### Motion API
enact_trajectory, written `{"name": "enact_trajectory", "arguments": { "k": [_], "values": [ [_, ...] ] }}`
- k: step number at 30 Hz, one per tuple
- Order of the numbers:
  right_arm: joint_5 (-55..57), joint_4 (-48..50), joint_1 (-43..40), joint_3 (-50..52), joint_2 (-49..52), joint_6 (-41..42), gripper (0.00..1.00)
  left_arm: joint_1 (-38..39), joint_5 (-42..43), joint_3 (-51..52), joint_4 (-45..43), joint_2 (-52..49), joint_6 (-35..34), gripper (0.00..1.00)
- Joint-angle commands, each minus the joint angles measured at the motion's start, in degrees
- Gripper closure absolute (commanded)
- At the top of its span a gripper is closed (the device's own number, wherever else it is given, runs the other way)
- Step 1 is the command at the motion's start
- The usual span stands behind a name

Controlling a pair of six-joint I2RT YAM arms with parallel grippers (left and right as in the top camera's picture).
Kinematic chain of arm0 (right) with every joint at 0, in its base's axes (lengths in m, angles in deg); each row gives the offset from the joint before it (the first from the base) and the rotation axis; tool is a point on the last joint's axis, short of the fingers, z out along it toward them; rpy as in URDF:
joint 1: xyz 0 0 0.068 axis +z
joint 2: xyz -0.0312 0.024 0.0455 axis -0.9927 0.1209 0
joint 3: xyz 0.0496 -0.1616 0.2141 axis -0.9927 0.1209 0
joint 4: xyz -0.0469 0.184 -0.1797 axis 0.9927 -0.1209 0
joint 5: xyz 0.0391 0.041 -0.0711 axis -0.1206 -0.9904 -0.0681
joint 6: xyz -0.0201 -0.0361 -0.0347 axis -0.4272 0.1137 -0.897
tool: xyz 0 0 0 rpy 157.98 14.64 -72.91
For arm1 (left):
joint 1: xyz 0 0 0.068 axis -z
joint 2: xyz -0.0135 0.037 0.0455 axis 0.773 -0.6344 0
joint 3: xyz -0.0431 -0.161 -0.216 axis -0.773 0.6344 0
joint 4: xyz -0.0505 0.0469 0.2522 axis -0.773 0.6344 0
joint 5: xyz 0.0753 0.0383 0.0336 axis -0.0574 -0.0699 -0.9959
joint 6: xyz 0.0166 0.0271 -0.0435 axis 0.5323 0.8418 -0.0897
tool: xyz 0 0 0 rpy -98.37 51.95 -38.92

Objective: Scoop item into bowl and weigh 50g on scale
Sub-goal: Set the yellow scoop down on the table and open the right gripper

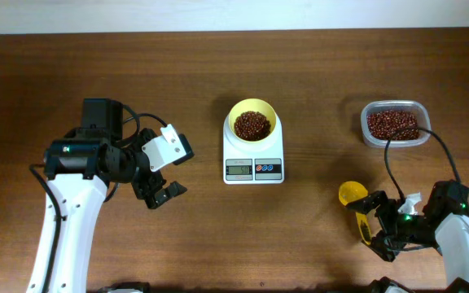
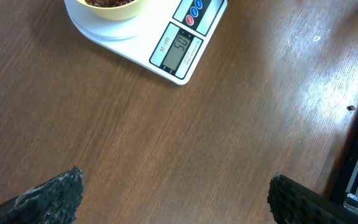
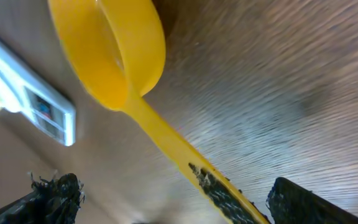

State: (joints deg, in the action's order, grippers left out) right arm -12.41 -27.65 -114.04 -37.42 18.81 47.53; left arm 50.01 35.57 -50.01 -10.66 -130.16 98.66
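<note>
The left jaws are apart, empty above the brown wooden tabletop (image 1: pixel 300 252); the right jaws are apart astride the handle of the yellow plastic scoop (image 1: pixel 352 194), near right. Red-brown beans (image 1: pixel 252 124) fill the pale-yellow bowl (image 1: pixel 252 103) atop the white digital scale (image 1: pixel 253 158).

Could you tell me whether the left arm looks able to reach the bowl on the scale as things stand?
Probably yes. The left gripper hangs open and empty beside the scale, with only bare table between its fingers and the bowl; nothing stands in the way.
</note>
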Motion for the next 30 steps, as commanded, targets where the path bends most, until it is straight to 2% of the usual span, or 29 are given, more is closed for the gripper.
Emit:
{"name": "enact_trajectory", "arguments": {
  "k": [1, 3, 5, 8, 10, 12, 14, 18, 24, 30],
  "values": [
    [-10.1, -1.9, -0.2, 0.1, -0.5, 1.7, 0.01, -0.3, 1.0, 0.0, 0.1, 0.2, 0.5, 0.01],
    [-21.8, -5.7, -0.2, 0.1, -0.5, 1.7, 0.01, -0.3, 1.0, 0.0, 0.1, 0.2, 0.5, 0.01],
    [-27.8, -6.3, -0.2, 0.1, -0.5, 1.7, 0.01, -0.3, 1.0, 0.0, 0.1, 0.2, 0.5, 0.01],
    [-29.2, -6.1, -0.2, 0.1, -0.5, 1.7, 0.01, -0.3, 1.0, 0.0, 0.1, 0.2, 0.5, 0.01],
    [-28.7, -0.6, -0.2, 0.1, -0.5, -0.2, 0.01, -0.3, 1.0, 0.0, 0.1, 0.2, 0.5, 0.01],
    [-28.3, 11.9, -0.2, 0.1, -0.5, -16.5, 0.01, -0.3, 1.0, 0.0, 0.1, 0.2, 0.5, 0.01],
    [-28.3, 13.9, -0.2, 0.1, -0.5, -26.6, 0.01, -0.3, 1.0, 0.0, 0.1, 0.2, 0.5, 0.01],
    [-28.3, 18.5, 0.3, 0.1, -0.3, -38.0, 0.01, -0.3, 1.0, 0.0, 0.1, 0.2, 0.5, 0.01],
    [-24.7, 33.4, 10.9, 0.1, -2.4, -38.2, 0.01, -0.3, 1.0, 0.0, 0.1, 0.2, 0.5, 0.01],
    [-18.7, 34.1, 13.8, 0.1, -11.1, -37.2, 0.01, -0.3, 1.0, 0.0, 0.1, 0.2, 0.5, 0.01]
  ]
}}
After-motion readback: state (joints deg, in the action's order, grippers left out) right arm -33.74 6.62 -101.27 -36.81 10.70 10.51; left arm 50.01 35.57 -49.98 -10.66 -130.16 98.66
